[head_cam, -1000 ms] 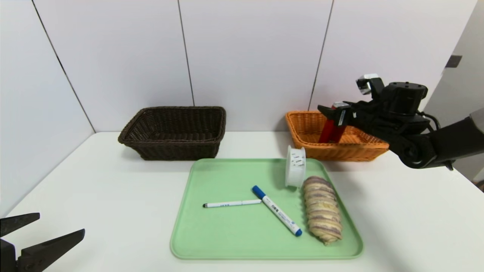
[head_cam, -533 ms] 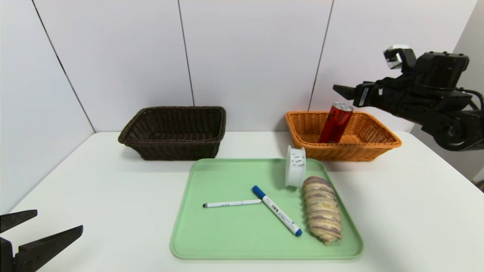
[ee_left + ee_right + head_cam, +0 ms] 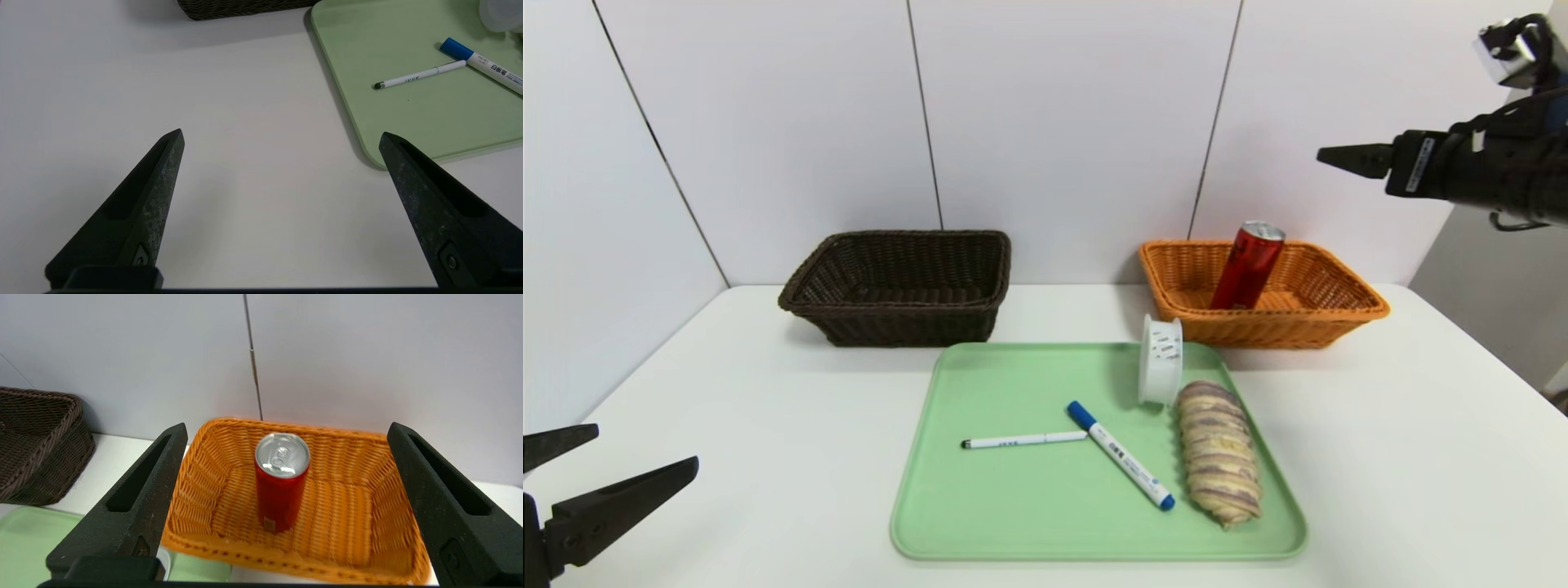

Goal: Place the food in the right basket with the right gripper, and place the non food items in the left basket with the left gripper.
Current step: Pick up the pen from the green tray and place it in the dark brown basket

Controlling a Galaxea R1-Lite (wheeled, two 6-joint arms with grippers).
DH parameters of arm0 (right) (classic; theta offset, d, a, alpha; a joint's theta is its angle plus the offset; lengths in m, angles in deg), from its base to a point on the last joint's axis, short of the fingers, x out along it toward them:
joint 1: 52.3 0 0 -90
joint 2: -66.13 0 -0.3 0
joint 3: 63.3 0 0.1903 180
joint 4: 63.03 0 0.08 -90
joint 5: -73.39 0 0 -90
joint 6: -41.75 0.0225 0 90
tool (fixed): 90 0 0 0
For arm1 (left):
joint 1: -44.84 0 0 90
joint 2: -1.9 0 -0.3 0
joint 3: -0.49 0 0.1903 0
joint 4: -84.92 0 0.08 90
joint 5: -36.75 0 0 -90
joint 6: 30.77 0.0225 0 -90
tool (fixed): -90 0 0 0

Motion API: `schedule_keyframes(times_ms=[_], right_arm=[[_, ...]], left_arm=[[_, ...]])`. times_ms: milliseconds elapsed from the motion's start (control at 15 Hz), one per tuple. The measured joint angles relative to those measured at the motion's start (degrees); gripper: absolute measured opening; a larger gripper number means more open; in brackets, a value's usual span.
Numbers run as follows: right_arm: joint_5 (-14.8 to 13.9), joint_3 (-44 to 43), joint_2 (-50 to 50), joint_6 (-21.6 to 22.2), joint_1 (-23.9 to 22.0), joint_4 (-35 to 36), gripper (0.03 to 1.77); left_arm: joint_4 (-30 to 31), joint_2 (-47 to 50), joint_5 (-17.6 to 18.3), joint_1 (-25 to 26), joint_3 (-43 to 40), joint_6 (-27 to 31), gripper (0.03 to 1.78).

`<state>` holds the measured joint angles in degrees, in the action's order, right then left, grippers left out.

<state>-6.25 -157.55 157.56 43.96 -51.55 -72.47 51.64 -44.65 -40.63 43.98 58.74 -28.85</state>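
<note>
You have a white table (image 3: 1380,457) in front of you, and the widest thing on it is the green tray (image 3: 1013,523), lying flat at the middle near you. On the tray lies a striped bread roll (image 3: 1218,451) along its right side. Just behind the roll stands a white tape roll (image 3: 1161,359) on its edge, touching or nearly touching the bread. A blue-capped marker (image 3: 1121,456) lies at a slant beside the bread, and a thin white pen (image 3: 1023,440) lies nearly level to its left, its tip close to the marker's cap.

Behind the tray on the left sits the dark brown basket (image 3: 900,282); you can see nothing inside it. Behind the tray on the right sits the orange basket (image 3: 1307,314). In it you find one red can (image 3: 1248,265), leaning in the head view, its silver top up, resting on the basket floor toward the basket's left half. Nothing grips the can.

Your right gripper (image 3: 286,430) hangs high over the table's right side, above and apart from the orange basket, pointing roughly level. Its claw is spread wide and carries nothing; the right wrist view looks between the two fingers down onto the can.

Your left gripper (image 3: 282,134) is held well above the near left corner of the table, over bare tabletop beside the tray's left edge. Its claw is spread wide too, with nothing in it.
</note>
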Motion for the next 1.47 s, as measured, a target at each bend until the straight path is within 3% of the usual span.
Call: schedule_keyframes(times_ms=[267, 467, 600, 800, 1067, 1333, 1467], right_arm=[[-1.11, 0.00, -8.80, 0.32, -2.12, -14.41, 1.69], [-4.77, 0.11, -14.70, 0.29, -2.72, -23.89, 1.69], [-5.66, 0.13, -17.79, 0.27, -2.80, -29.46, 1.69], [-5.55, 0.22, -20.96, 0.27, -2.83, -37.13, 1.69], [-4.56, 2.06, -23.24, -0.01, -1.34, -39.66, 1.69], [-4.33, 4.27, -23.49, 0.05, 5.62, -39.63, 1.69], [-4.28, 5.32, -22.94, 0.11, 9.45, -39.55, 1.69]], left_arm=[[0.57, -2.90, 1.02, -0.07, 3.95, -0.02, 1.69], [0.55, -6.99, 7.12, -0.18, 8.87, 0.16, 1.69], [0.51, -10.29, 10.95, -1.15, 11.28, 0.57, 1.69], [0.62, -15.80, 11.96, -5.40, 14.58, 0.77, 1.69], [0.60, -21.87, 11.89, -15.02, 17.18, 1.07, 1.69], [0.57, -28.48, 11.56, -22.80, 18.44, 8.77, 1.69], [0.63, -31.12, 11.61, -25.19, 19.27, 9.23, 1.69]])
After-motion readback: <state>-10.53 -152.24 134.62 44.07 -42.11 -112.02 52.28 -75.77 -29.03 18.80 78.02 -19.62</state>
